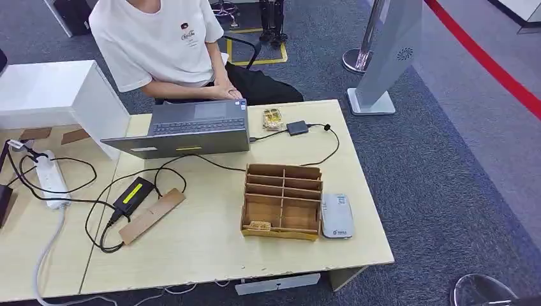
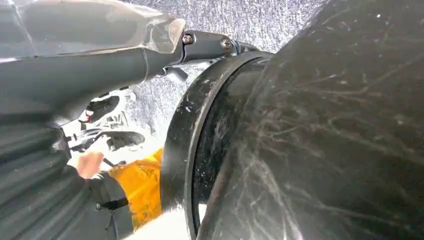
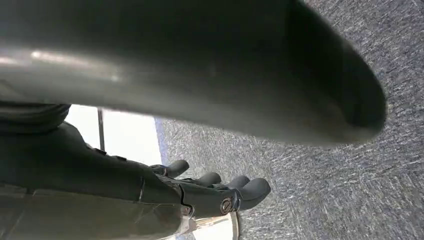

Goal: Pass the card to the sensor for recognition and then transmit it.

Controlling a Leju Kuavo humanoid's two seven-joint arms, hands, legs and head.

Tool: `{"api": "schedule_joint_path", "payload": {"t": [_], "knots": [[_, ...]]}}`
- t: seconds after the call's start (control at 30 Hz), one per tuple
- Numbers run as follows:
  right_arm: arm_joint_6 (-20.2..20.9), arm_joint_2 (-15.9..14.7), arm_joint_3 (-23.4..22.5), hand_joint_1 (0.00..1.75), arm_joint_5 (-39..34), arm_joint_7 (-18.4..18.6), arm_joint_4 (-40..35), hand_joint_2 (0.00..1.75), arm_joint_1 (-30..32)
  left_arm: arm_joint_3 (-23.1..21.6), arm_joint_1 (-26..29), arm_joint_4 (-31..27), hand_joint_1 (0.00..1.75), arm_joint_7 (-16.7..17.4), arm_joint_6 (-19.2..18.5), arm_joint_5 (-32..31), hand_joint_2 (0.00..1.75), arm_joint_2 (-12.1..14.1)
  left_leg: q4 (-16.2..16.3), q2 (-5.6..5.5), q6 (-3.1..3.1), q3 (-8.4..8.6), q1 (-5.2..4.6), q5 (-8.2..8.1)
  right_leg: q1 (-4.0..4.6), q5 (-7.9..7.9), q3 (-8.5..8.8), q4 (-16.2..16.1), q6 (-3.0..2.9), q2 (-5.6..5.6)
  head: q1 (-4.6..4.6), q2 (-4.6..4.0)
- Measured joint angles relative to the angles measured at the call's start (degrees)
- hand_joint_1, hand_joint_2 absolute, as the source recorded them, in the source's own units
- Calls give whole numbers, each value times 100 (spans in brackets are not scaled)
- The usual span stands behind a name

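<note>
Both hands hang off the table, the right hand (image 3: pixel 210 187) empty with fingers apart, the left hand's (image 2: pixel 75 65) fingers impossible to judge, while the card (image 1: pixel 259 225) lies low in the wooden organizer (image 1: pixel 281 201) beside the sensor (image 1: pixel 336 216), so reaching fingers may snag the dividers

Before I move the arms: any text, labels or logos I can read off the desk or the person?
None readable.
Shirt: small chest logo, too blurred.
Card reader: markings at both ends, too small.
Laptop: corner sticker and yellow label, illegible.
Adapter: yellow label, illegible.
</note>
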Motion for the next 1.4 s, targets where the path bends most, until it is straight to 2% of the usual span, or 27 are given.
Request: {"api": "schedule_joint_path", "payload": {"t": [0.43,0.5,0.53,0.57,0.63,0.67,0.73,0.77,0.83,0.9,0.93,0.97,1.0,1.03,1.07,1.1,1.13,1.17,1.2,1.27,1.3,1.33,1.4], "knots": [[20,-2,0,0,0,0,0,0,-2,11,0,0,0,2,24,7,175,0,0,0,0,0,0,0,0,0,0,0,0,0,0,0],[-134,-2,0,0,-11,41,0,0,1,11,1,0,0,89,141,-19,175,0,0,0,0,0,0,0,0,0,0,0,0,0,0,2],[-450,-2,-2,0,-26,158,-7,0,13,13,6,-2,0,210,362,-46,175,0,0,0,0,-1,0,0,0,0,-1,0,0,0,0,0],[-975,0,-6,0,-35,292,-18,0,33,20,11,-2,0,336,708,-83,175,0,0,0,0,-1,0,0,0,0,-1,0,-1,0,0,0],[-2238,22,-44,0,-63,540,-20,0,50,81,3,-4,0,534,1538,-168,175,2,0,0,0,0,0,0,0,0,-2,0,-1,0,0,0],[-2570,37,-52,0,-68,590,-20,0,49,107,-7,-9,0,604,1806,-203,175,2,0,0,0,0,0,0,0,0,-1,0,-1,0,-2,0],[-3021,88,-55,0,-4,327,-24,0,72,142,-14,-22,0,798,2186,-247,175,9,0,1,0,0,2,0,1,0,-1,1,-1,1,2,0],[-3063,139,-55,0,59,306,-54,0,85,179,-12,-22,0,822,2277,-277,175,17,0,7,-1,0,5,0,4,1,-1,1,-2,13,4,2],[-2887,249,-44,0,158,369,-197,0,148,225,-13,-22,0,822,2315,-313,175,37,0,12,-2,0,7,0,4,1,-4,1,-2,17,0,0],[-2536,297,64,0,455,29,-460,0,289,306,-11,-22,0,971,2213,-194,175,61,0,11,-2,0,7,0,5,1,-5,1,-2,16,0,0],[-1852,195,354,0,252,-27,-1200,0,529,402,-12,-22,0,1001,1893,-103,175,81,-1,7,-2,-6,5,-1,4,1,-4,1,-2,11,-2,2],[-1044,107,721,0,-159,193,-2041,0,783,477,-9,-22,0,946,1471,0,175,94,-2,1,-2,-13,-2,0,-2,1,-10,4,-2,4,4,2],[-62,-91,1153,0,-818,492,-2745,0,864,564,-5,-22,0,870,942,154,175,118,-5,10,-3,-14,-2,0,-3,2,-16,5,-3,15,-7,0],[1110,-301,1668,0,-1868,765,-3316,0,862,708,28,-20,0,861,300,421,175,175,-4,40,-9,-5,4,-4,1,7,-20,4,-11,41,2,0],[1881,-536,2047,0,-2689,835,-3687,0,911,862,81,-20,0,817,-150,606,175,212,-2,53,-15,1,5,-10,1,6,-15,2,-10,55,0,0],[2394,-772,2402,0,-3379,839,-4053,0,964,1007,159,-20,0,711,-422,621,175,254,0,56,-13,4,5,-12,1,5,-12,-1,-9,58,7,0],[2654,-965,2731,0,-3866,844,-4316,0,1021,1091,246,-20,0,605,-385,568,175,284,2,54,-12,2,4,-12,1,6,-15,-4,-8,55,6,0],[2559,-1153,3093,0,-4224,880,-4558,0,1084,1134,312,-20,0,518,-255,518,175,304,2,49,-11,-2,2,-13,0,5,-18,-5,-8,50,2,0],[2252,-1295,3393,0,-4395,918,-4737,0,1162,1167,337,-20,0,481,-175,483,175,319,2,37,-9,-8,0,-15,-1,4,-17,-5,-7,36,2,0],[1266,-1493,3894,0,-4571,970,-5067,0,1254,1248,354,-20,0,472,-15,439,175,326,0,38,-9,-14,1,-15,1,4,-20,-4,-7,35,2,0],[987,-1629,4108,0,-4676,953,-5203,0,1224,1268,355,-20,0,479,90,402,175,326,0,42,-12,-12,1,-17,0,5,-23,-4,-8,40,-2,0],[816,-1809,4320,0,-4782,903,-5332,175,1175,1281,341,-20,0,496,246,333,175,326,0,48,-12,-10,2,-17,1,6,-23,-4,-8,46,-2,0],[690,-2007,4558,0,-4883,887,-5462,175,1086,1298,290,-20,0,487,451,267,175,328,1,47,-11,-8,4,-15,2,6,-21,-4,-8,44,2,0]]}}
